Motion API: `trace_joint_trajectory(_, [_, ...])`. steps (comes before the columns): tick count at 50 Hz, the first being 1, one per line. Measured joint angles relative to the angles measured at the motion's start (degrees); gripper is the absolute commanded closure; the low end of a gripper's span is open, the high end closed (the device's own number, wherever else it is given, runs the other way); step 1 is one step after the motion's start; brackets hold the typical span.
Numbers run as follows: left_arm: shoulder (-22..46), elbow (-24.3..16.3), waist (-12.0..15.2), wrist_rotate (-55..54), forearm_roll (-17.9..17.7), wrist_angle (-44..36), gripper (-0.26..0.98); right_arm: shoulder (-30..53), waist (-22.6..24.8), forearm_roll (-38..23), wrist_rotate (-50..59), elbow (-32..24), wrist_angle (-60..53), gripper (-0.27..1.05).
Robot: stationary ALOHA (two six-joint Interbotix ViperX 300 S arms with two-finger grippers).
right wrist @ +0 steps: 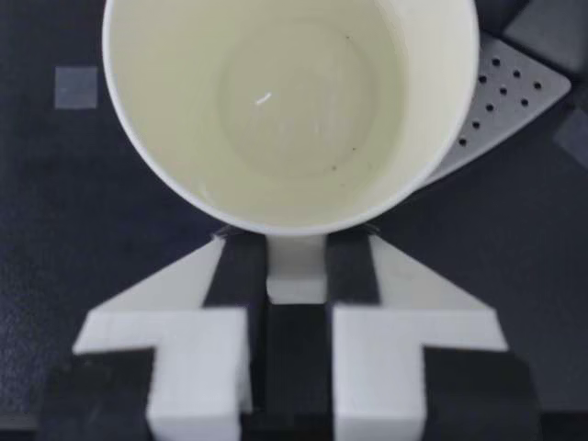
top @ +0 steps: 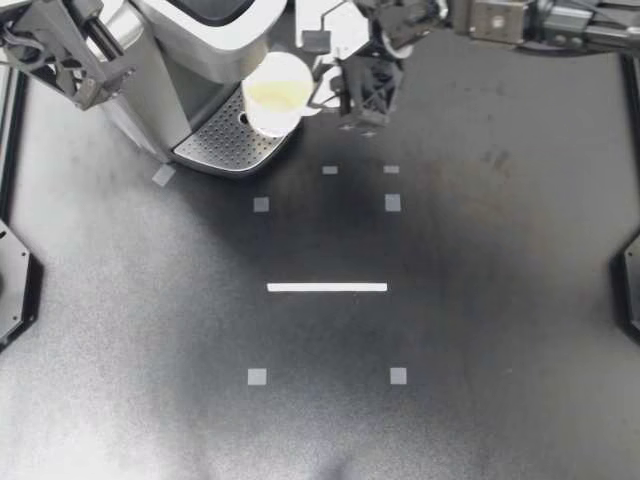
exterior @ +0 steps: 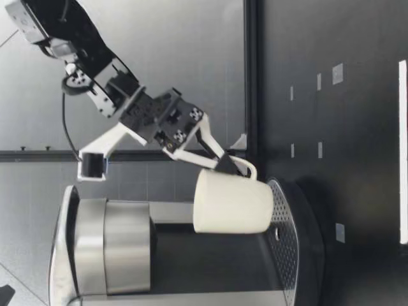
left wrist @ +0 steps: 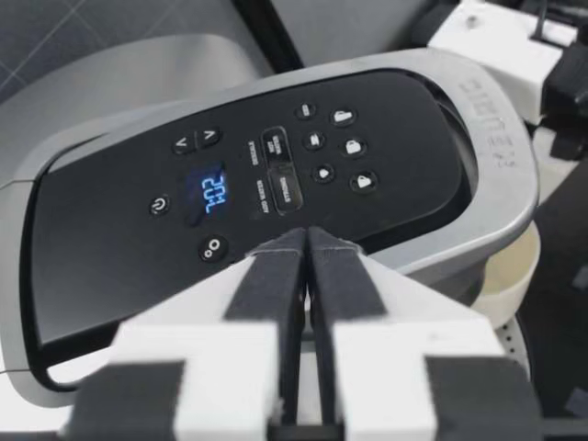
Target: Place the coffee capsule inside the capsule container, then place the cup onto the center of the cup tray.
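Cup sits over the perforated cup tray of the coffee machine in the top view. My right gripper grasps its handle from the side. My left gripper is well apart from the cup, beside the machine.

In the low view the cup is upright, its base right at the tray; I cannot tell if they touch. The right gripper pinches the handle.

In the left wrist view the left gripper is clenched on nothing, above the control panel.

In the right wrist view the handle is between the fingers, both pressing on it, and the cup is just ahead, partly over the tray.
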Motion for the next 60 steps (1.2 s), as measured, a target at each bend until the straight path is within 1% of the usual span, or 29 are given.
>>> trace_joint_trajectory(18, [-0.44,0.35,0.00,0.00,0.00,-0.09,0.65,3.08,0.70,0.00,0.18,-3.52,0.00,0.72])
trace_joint_trajectory(30, [-0.79,0.70,0.00,0.00,0.00,0.00,0.65,4.04,0.79,0.00,0.26,-4.39,0.09,0.72])
trace_joint_trajectory(37, [-0.79,0.79,0.00,0.09,0.00,0.00,0.65,4.04,0.79,0.00,0.18,-4.48,0.09,0.70])
trace_joint_trajectory(42, [-0.79,0.79,0.00,0.00,0.00,0.00,0.65,4.04,0.79,0.00,0.18,-4.48,0.09,0.62])
trace_joint_trajectory(54, [-0.88,0.79,0.00,-0.09,-0.09,0.00,0.65,4.04,0.79,0.00,1.23,-4.57,0.00,0.22])
trace_joint_trajectory(57, [-0.79,0.79,-0.09,-0.35,-0.09,0.00,0.65,4.04,0.79,0.00,1.32,-4.57,0.00,0.17])
trace_joint_trajectory(60, [-0.88,0.88,-0.09,-0.44,-0.09,0.00,0.65,4.04,0.79,0.00,1.41,-4.57,0.09,0.17])
